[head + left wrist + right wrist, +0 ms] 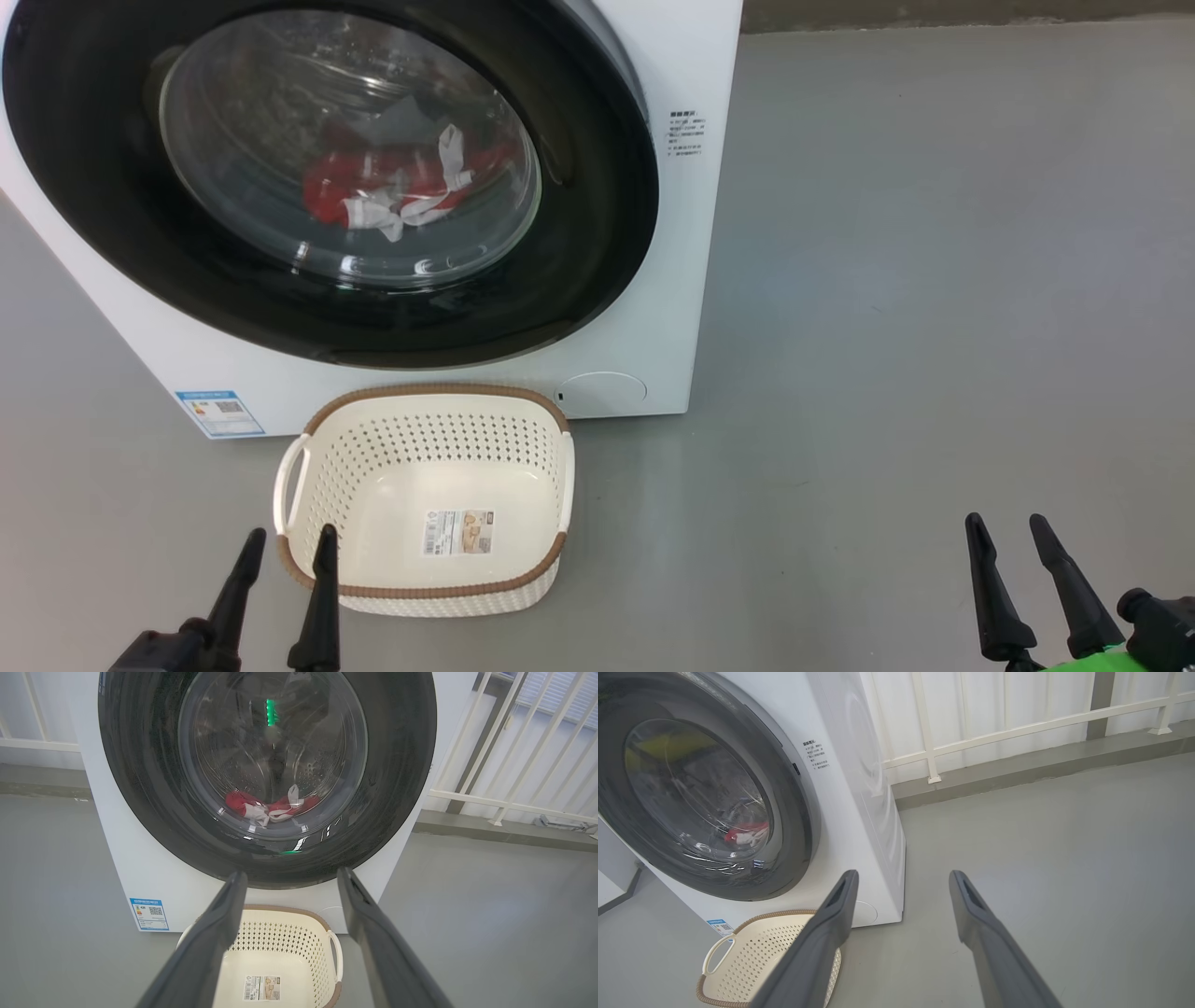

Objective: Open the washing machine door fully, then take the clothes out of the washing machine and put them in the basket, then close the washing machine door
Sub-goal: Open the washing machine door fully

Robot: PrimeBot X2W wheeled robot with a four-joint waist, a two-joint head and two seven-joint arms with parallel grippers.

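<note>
Behind the shut washing machine door [579,233], the clothes [336,182] lie in the drum [271,103]. At six o'clock the basket [429,439] holds just a sticker [457,532]. The left claw [291,532] and right claw [1006,518] gape wide.

L pincer [291,534], R pincer [1006,521]: long tapered blk fingers [990,588]; green patch [1094,661] by R.

Bright, even light with faint shadows; reflections streak the washing machine door [233,140], and wrist views bend at their edges.

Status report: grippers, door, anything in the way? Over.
Left gripper, right gripper open, empty. Door shut, clothes inside. Basket empty, just below door.
</note>
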